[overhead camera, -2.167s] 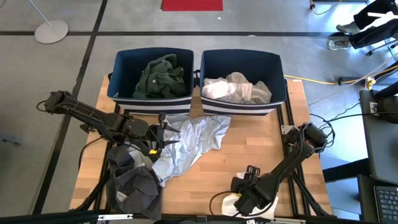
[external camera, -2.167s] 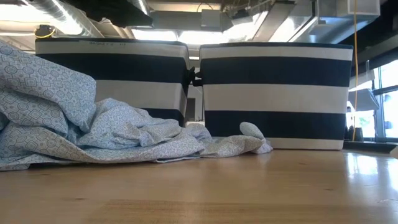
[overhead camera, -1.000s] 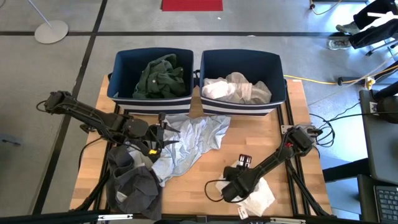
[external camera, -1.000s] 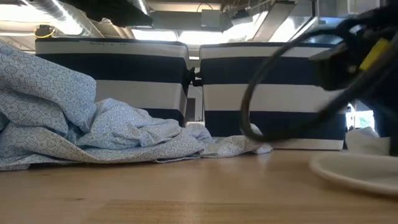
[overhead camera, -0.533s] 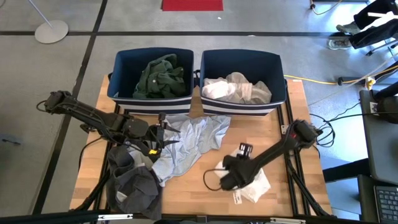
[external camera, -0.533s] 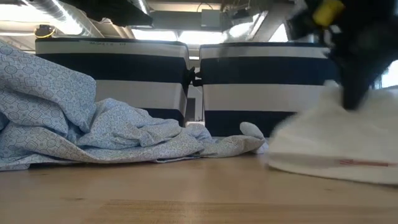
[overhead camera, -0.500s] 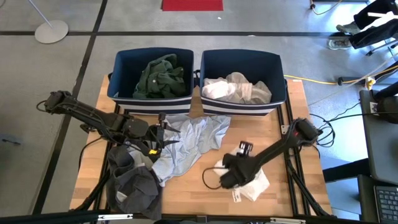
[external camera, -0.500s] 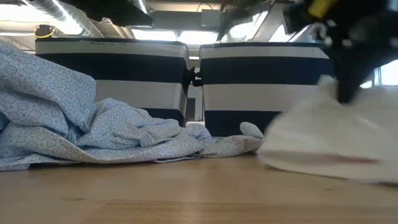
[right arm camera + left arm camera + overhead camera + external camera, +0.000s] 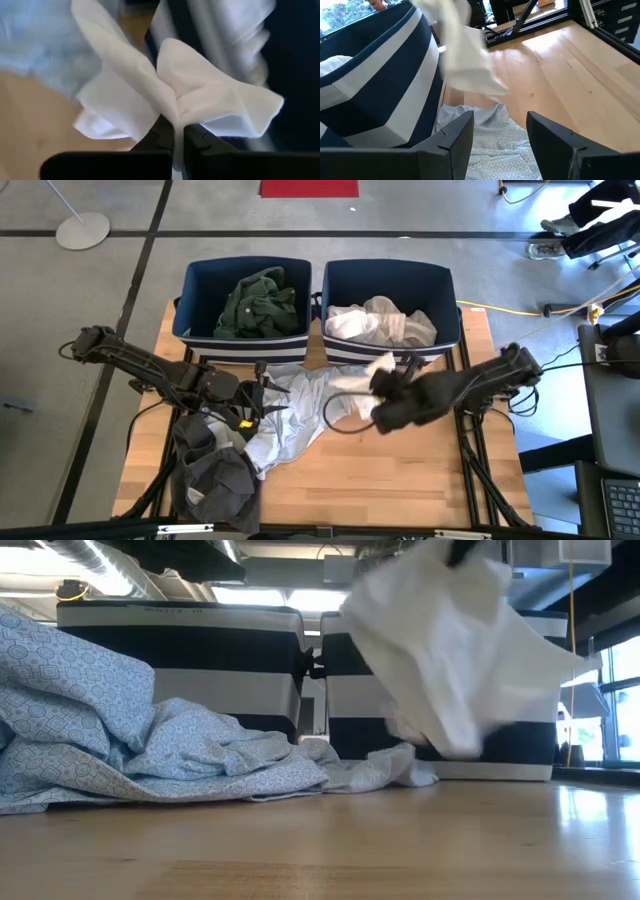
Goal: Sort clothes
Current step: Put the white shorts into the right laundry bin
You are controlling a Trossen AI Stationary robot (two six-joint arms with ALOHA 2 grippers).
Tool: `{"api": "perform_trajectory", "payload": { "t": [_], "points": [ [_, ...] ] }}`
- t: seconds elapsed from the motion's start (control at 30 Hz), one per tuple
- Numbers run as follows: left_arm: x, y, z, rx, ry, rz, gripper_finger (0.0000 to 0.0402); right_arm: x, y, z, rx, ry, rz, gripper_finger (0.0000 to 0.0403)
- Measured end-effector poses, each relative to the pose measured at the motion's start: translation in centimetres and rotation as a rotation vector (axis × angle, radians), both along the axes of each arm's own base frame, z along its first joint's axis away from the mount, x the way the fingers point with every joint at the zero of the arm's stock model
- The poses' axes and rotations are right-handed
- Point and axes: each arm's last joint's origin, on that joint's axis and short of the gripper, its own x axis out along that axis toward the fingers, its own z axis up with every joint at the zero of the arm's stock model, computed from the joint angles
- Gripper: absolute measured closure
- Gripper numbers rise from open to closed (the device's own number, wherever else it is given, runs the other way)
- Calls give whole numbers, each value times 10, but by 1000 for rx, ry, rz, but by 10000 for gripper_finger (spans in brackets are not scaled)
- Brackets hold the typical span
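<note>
White garment (image 9: 362, 376) hangs pinched in the right gripper (image 9: 388, 385), just below the right-hand bin (image 9: 389, 273) at upper centre of the high view — we judge the carry-to-bin step under way. Next: lift over the rim, then release. The left gripper (image 9: 262, 394), fingers spread, waits over the light patterned garment (image 9: 305, 412) at centre left.

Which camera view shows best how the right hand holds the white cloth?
The right wrist view: the right hand is shut on the white cloth, pinching its folds. The high view shows little cloth; the low view shows it hanging, hand hidden.
</note>
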Motion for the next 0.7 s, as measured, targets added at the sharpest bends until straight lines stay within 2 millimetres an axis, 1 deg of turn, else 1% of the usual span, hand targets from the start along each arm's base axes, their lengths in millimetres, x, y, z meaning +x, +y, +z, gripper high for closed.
{"api": "perform_trajectory", "payload": {
  "t": [0.23, 0.37, 0.53, 0.7],
  "points": [
    [0, 0, 0, -19, -2, 6, 229, -7, -31, 75, -180, -226, 0, 397],
    [0, 0, 0, -19, -2, 7, 229, -13, -54, 111, -239, -297, -18, 398],
    [0, 0, 0, -19, -2, 6, 229, -25, -87, 147, -293, -385, -82, 390],
    [0, 0, 0, -19, -2, 7, 229, -34, -116, 171, -359, -455, -164, 392]
  ]
}}
